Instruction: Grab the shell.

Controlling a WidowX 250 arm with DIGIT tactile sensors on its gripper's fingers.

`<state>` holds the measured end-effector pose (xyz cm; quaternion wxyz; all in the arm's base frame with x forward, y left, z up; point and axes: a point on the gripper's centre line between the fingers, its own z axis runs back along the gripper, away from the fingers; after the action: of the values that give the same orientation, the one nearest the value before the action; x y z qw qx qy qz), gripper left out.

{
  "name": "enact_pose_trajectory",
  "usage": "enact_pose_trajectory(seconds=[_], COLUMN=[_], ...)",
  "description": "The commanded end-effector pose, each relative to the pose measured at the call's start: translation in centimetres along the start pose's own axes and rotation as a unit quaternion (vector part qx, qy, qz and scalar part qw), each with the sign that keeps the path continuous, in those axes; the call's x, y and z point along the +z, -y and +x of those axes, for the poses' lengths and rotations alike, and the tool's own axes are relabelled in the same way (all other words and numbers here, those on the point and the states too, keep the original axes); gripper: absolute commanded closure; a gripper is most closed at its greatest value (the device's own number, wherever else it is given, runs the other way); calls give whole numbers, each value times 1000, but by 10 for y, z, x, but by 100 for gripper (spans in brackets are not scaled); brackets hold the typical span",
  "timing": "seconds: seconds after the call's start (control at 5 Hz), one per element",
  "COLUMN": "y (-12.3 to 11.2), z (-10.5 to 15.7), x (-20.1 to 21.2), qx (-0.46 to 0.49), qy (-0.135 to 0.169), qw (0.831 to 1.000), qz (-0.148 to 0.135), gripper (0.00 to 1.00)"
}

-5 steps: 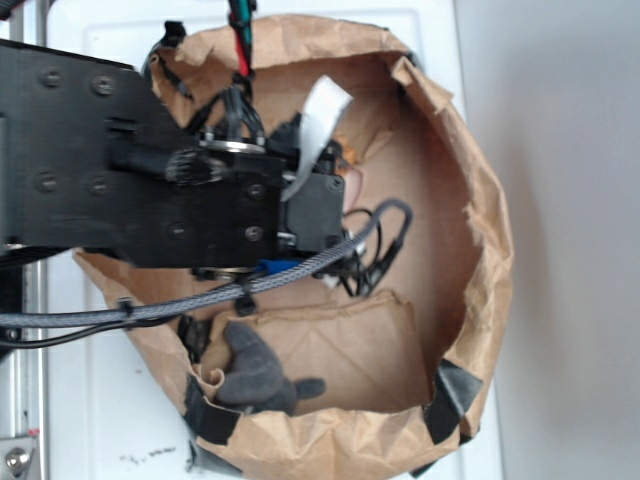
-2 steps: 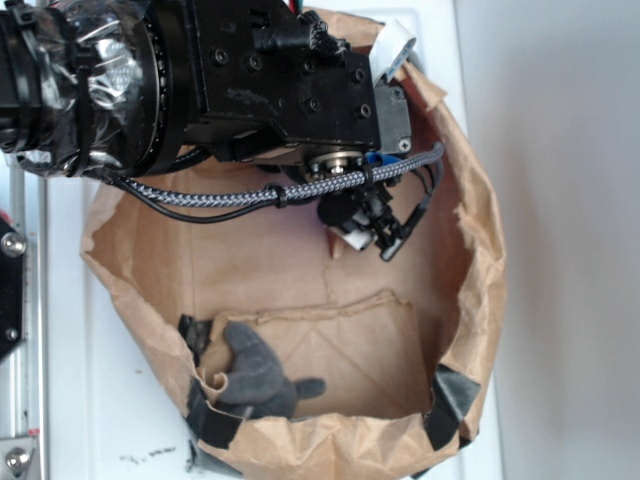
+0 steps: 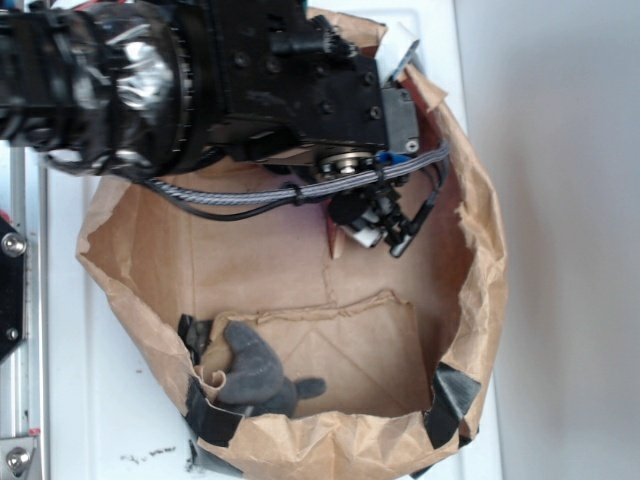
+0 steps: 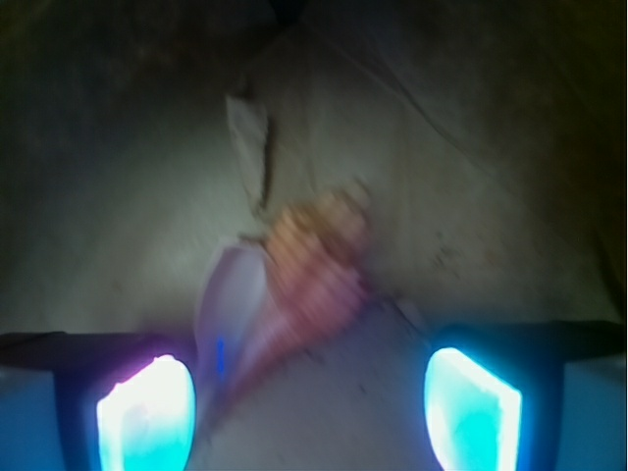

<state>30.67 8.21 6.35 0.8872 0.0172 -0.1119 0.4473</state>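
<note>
Judging the shell (image 4: 309, 285), lying on the paper bag's (image 3: 470, 300) floor between my wide-open, empty hand (image 4: 309, 402), as light, rigid, slick and brittle-tipped, I'd pinch its thick ribbed body.

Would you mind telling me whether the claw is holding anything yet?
Nothing is held: the claw is open, with the shell lying on the paper between and ahead of its fingers.
</note>
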Motion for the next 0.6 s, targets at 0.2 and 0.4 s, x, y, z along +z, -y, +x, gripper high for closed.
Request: enact_pose_trajectory(seconds=[0.2,0.4], y=[26,33], z=[17,19], x=[-9,-14], qx=[14,9], qy=[14,20], qw=[999,999], qz=[-36,-27], gripper=[0,0])
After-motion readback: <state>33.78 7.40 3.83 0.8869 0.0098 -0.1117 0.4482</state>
